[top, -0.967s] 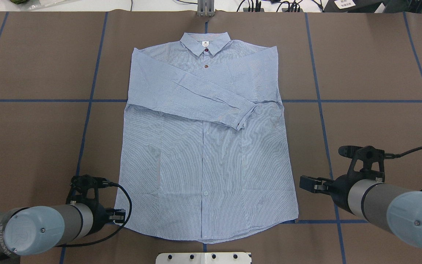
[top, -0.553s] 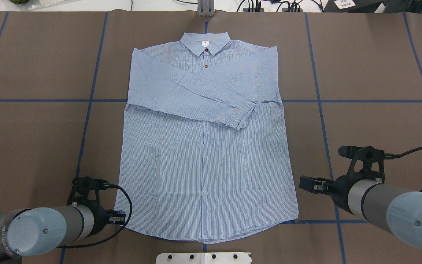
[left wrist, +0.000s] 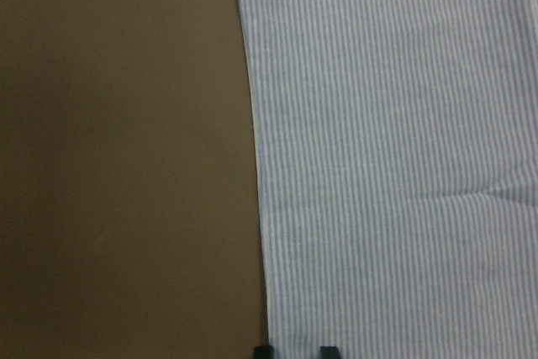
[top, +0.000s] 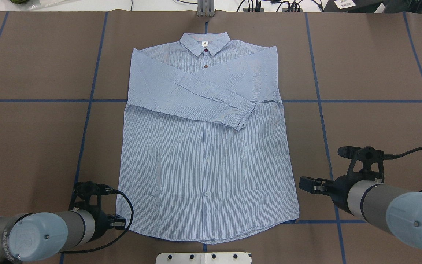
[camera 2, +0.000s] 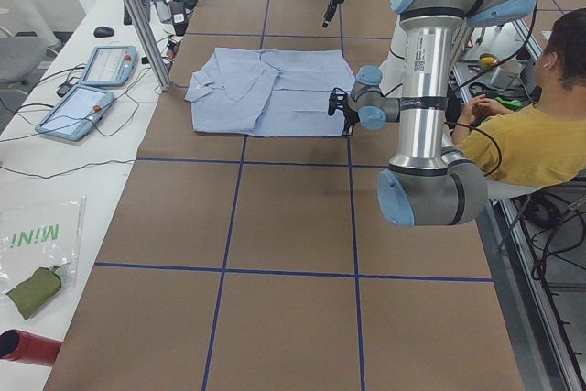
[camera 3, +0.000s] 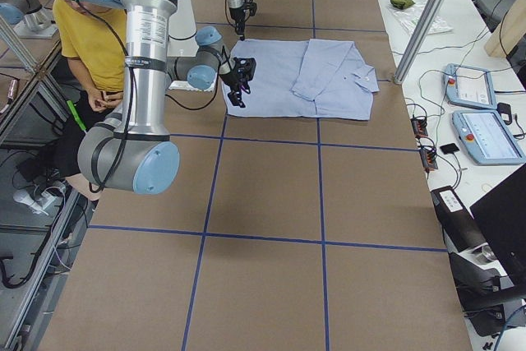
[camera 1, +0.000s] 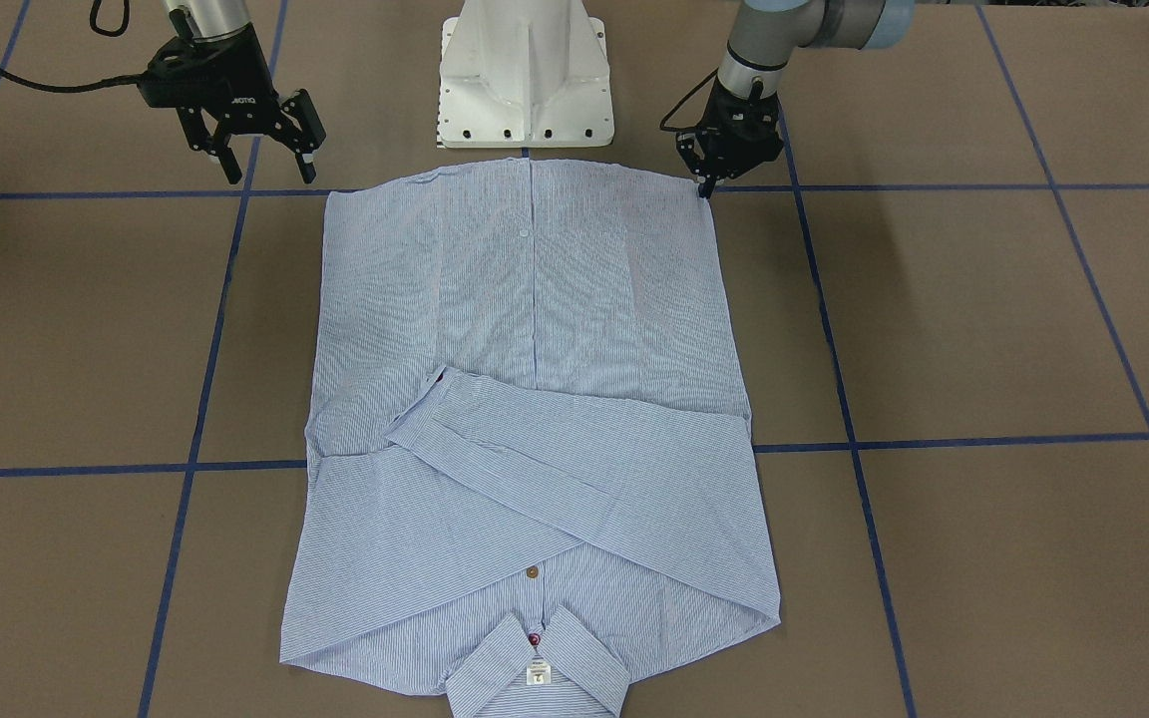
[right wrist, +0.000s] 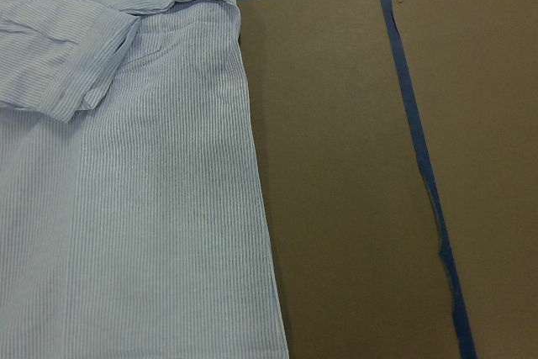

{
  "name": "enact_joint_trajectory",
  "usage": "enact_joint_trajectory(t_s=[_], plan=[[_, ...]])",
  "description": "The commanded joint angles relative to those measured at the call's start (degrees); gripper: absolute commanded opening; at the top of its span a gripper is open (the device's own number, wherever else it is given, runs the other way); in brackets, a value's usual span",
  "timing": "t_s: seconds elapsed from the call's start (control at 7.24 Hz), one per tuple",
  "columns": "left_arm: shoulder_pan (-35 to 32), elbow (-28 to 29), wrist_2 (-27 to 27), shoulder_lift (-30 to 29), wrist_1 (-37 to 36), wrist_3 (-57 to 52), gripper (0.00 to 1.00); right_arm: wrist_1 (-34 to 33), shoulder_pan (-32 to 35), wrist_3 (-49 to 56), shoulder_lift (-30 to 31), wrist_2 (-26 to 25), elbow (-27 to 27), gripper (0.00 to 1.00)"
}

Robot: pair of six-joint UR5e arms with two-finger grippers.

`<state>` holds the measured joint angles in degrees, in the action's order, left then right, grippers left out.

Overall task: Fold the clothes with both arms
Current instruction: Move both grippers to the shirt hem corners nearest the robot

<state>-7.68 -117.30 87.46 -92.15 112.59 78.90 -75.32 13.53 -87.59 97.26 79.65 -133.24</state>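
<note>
Your left fingers [camera 1: 706, 179] are narrowed to a small gap, tips right at a hem corner of the shirt [top: 203, 165], which lies flat on the desk [top: 372, 73] beyond them. Your right fingers [camera 1: 305, 160] are spread wide, holding nothing, just outside the opposite hem corner.

Shirt [camera 3: 304, 80] flat on counter [camera 3: 271, 203], sleeves folded in. R end effector [camera 3: 238, 92] by near hem corner, L end effector [camera 3: 241, 30] at far one. Person [camera 3: 86, 47] behind arms.
</note>
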Motion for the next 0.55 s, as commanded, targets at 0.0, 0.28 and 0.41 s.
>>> enact_joint_trajectory(t_s=[0.0, 0.28, 0.41], plan=[[0.3, -0.73, -0.01, 0.04, 0.0, -0.07, 0.0, 0.0, -0.44, -0.04, 0.13, 0.07, 0.0, 1.0], [0.3, -1.7, 0.08, -1.01, 0.09, -0.07, 0.0, 0.18, -1.58, -1.08, 0.3, -0.02, 0.09, 1.0], [0.3, -1.53, -0.01, -2.23, 0.18, 0.02, 0.0, 0.18, -3.93, -4.92, 0.3, -2.81, 0.17, 1.0]])
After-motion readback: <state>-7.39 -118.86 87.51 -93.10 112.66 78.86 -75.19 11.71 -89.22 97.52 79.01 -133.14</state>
